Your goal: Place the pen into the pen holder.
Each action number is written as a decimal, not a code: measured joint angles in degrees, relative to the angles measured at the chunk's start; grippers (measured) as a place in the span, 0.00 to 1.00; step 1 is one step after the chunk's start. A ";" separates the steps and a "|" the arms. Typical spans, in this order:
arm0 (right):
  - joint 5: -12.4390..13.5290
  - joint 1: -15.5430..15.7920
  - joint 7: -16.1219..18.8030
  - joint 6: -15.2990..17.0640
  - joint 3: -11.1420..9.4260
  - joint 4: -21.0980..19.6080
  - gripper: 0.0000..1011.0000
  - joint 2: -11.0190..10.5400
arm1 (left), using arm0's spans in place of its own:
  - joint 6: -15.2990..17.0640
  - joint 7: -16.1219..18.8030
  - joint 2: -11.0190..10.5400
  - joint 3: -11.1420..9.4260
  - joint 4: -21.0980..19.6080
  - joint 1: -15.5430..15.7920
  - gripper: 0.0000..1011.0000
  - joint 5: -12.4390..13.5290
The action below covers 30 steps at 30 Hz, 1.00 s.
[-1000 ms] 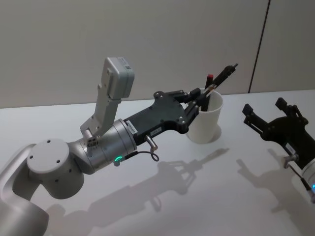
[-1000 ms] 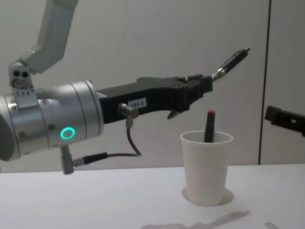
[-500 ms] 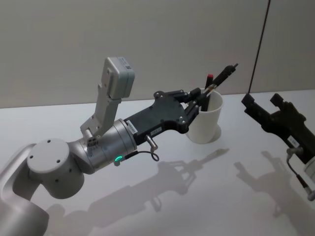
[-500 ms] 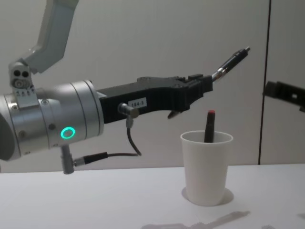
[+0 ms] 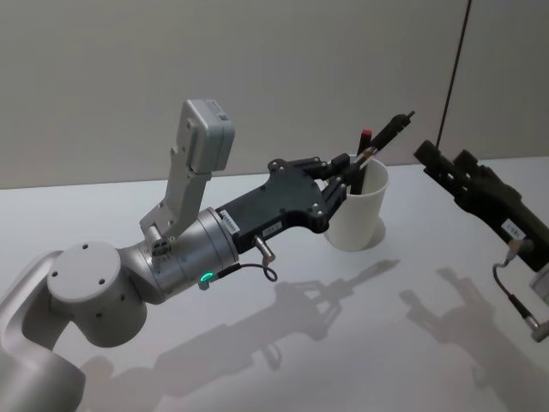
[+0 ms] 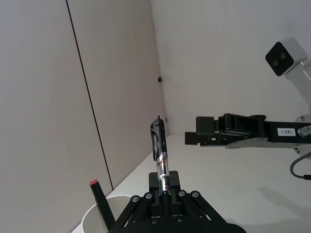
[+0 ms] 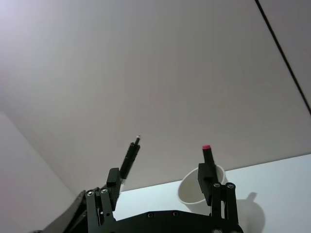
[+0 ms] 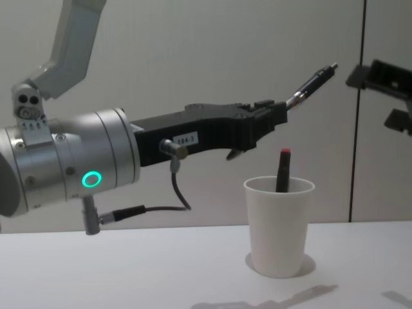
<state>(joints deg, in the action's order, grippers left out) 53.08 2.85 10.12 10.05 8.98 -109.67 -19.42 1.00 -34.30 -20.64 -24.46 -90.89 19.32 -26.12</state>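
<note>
The left claw (image 5: 347, 174) is closed on the pen (image 5: 387, 136). The pen is gripped near its lower end, between the fingertips (image 6: 179, 193), and most of the barrel stands free beyond them. In the chest view the left claw (image 8: 270, 117) is held in the air above the pen holder (image 8: 279, 225), roughly over the rim nearest the left arm. The pen (image 8: 313, 82) runs from it on a slant, upward and towards the right side. Its long axis is therefore tilted well off vertical, and its free end lies higher than the cup's mouth and past it rather than over it. No contact between pen and cup is seen.

The pen holder (image 5: 358, 215) stands upright on the bench (image 5: 103, 215), directly under and just beyond the claw. A red-capped marker (image 8: 282, 168) is already leaning inside it.

The coming move is judged to turn on this tilt. The gripped end would have to be brought over the open mouth and the barrel tipped nearer to upright before release, and the marker would have to be cleared.

The right claw (image 5: 442, 156) is raised off to the right, well apart from the cup. Its jaws are spread wide and nothing is held in them. The left arm is much the nearer.
</note>
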 joint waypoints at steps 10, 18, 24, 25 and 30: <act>5.62 -0.92 0.17 2.26 -0.11 -0.69 0.99 0.33 | 0.00 0.00 0.00 0.00 0.00 0.00 0.12 -0.01; 8.34 -2.12 -1.33 3.76 0.40 -0.59 0.99 1.20 | 0.00 0.01 0.00 0.00 0.00 0.00 0.12 -0.01; 8.91 -3.23 -2.40 4.72 1.02 -0.01 0.99 1.99 | 0.00 0.01 0.00 0.00 0.00 0.00 0.12 -0.01; 8.94 -3.60 -2.70 5.07 1.30 0.24 0.99 2.33 | 0.00 0.01 0.00 0.00 0.00 0.00 0.12 -0.01; 8.94 -4.69 -3.50 5.88 1.99 0.90 0.99 3.17 | 0.00 0.01 0.00 0.00 0.00 0.00 0.12 -0.01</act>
<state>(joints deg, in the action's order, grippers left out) 62.02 -1.83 6.63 15.93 10.97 -108.78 -16.24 1.00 -34.30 -20.64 -24.46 -90.89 19.32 -26.13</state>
